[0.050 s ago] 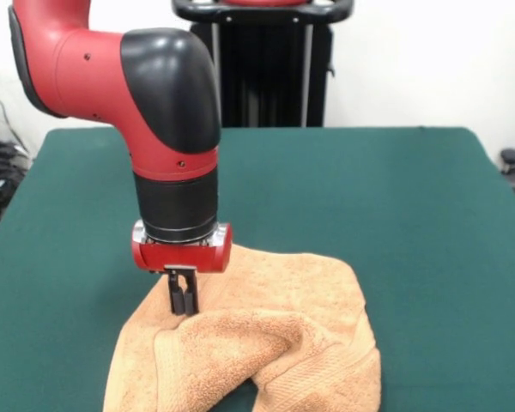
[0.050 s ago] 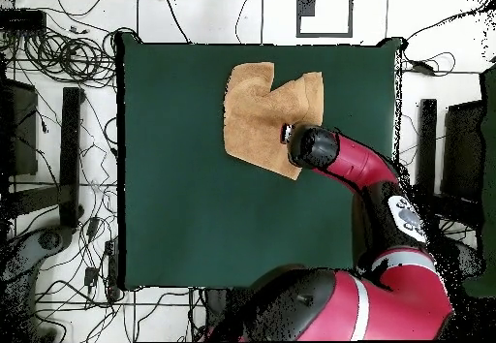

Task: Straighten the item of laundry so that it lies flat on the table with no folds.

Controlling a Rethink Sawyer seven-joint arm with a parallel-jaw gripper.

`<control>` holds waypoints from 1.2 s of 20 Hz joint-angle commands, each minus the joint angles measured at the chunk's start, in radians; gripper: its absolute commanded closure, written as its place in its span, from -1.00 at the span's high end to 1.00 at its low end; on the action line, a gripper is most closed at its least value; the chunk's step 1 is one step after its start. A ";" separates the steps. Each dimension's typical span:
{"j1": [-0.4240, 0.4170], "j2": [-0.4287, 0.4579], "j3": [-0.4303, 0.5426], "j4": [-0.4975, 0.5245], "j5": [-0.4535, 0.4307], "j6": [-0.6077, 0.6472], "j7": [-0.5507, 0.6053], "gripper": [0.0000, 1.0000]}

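We see gripper (image 1: 184, 302) jaws pinched narrow on peach towel (image 1: 283, 343) (rumpled, folded over), near edge of green table (image 1: 395, 206).

You see a plain white wall (image 1: 412, 60) behind. From above, the pale floor (image 2: 165, 15) carries tangled black cables (image 2: 68, 58) along one side, and dark equipment (image 2: 455, 150) stands at the other.
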 commanded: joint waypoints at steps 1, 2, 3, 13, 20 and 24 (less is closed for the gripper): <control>0.000 0.186 0.101 0.091 -0.030 -0.119 0.147 -1.00; -0.003 0.187 0.102 0.097 -0.033 -0.125 0.146 -1.00; -0.011 0.186 0.106 0.111 -0.041 -0.140 0.144 -1.00; -0.072 0.106 0.112 0.276 -0.065 -0.156 0.147 -1.00; -0.110 0.095 0.122 0.358 -0.109 -0.241 0.132 -1.00; -0.140 0.111 0.143 0.385 -0.108 -0.258 0.137 -1.00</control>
